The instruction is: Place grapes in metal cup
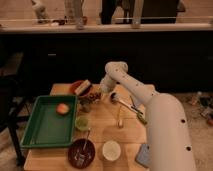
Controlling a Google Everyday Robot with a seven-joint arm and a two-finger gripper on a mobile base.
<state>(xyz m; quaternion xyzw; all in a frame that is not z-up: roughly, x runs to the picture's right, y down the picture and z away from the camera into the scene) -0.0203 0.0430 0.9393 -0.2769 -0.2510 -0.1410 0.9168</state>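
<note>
My gripper (101, 92) points down at the back of the wooden table, at the end of the white arm that reaches in from the lower right. A small dark maroon bunch, the grapes (94, 95), shows right at the gripper's tip, just left of it. The dark grey metal cup (86, 105) stands just below and left of the grapes, beside the tray's right rim. I cannot tell whether the grapes are held or resting on the table.
A green tray (40, 131) on the left holds a round orange fruit (62, 108). A light green cup (81, 122), a white cup (111, 149) and a dark red bowl (81, 152) stand in front. An orange bowl (79, 87) is behind; a spoon (120, 99) lies to the right.
</note>
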